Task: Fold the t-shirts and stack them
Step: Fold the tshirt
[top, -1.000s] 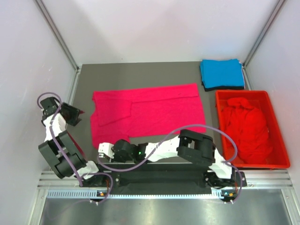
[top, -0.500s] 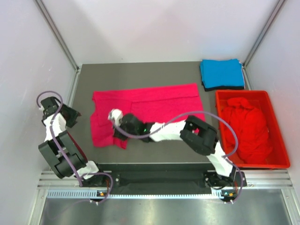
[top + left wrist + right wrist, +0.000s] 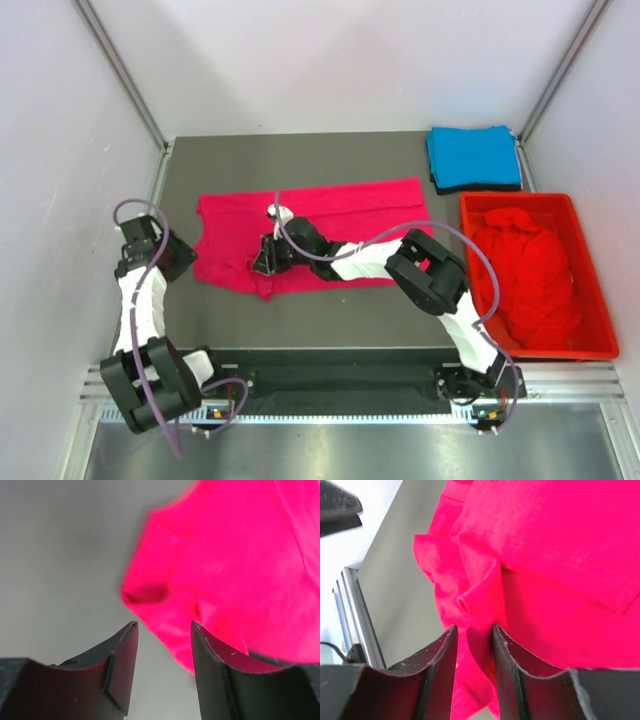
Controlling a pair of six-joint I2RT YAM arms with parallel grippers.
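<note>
Fabric has shifted: your right hand (image 3: 264, 260) has swept from the near edge up onto the pink tee (image 3: 350, 212), dragging the near-left hem with it. That corner now lies doubled over, and the tee reads shallower front to back. I take this as the first lengthwise fold under way, with rumples left beneath the hand. Its jaws stand narrow with a ridge of cloth running in between them, and you cannot tell whether it is pinched or let go. Your left hand (image 3: 178, 256) has come in toward the tee's left end, half wide and empty, with the cloth edge just ahead of it. The tee lies on the tabletop (image 3: 300, 160) under the right hand, long axis left to right. Which end is the collar is unclear.
</note>
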